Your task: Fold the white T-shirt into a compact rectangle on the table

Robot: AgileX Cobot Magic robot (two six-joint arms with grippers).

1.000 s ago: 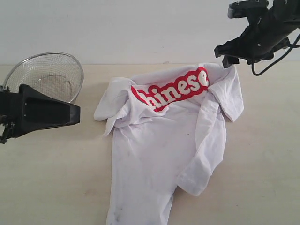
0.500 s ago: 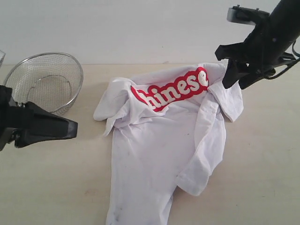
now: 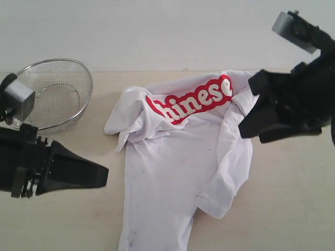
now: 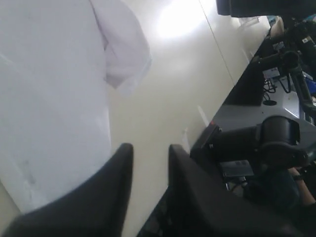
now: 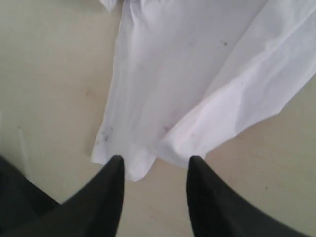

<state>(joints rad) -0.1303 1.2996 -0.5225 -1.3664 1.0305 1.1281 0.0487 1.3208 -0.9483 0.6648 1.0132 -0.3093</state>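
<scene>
The white T-shirt (image 3: 178, 151) lies crumpled on the table (image 3: 293, 198), with red-outlined lettering near its far edge and one sleeve folded over on the right. My left gripper (image 3: 103, 175) hovers left of the shirt's body and points at it. In the left wrist view it (image 4: 150, 150) is narrowly open and empty, with the shirt (image 4: 49, 98) beside it. My right gripper (image 3: 245, 130) hangs over the folded right sleeve. Seen from the right wrist, it (image 5: 155, 163) is open and empty above the shirt's hem and sleeve end (image 5: 187, 74).
A silver wire-mesh bowl (image 3: 52, 89) stands at the back left, behind the left arm. Bare tabletop (image 5: 54, 74) surrounds the shirt. Past the table's near edge, the left wrist view shows dark equipment and cables (image 4: 266, 143).
The left gripper has slid right and nearer, toward the shirt. The right arm has come forward from behind the shirt to over its right sleeve. The shirt has not moved.
</scene>
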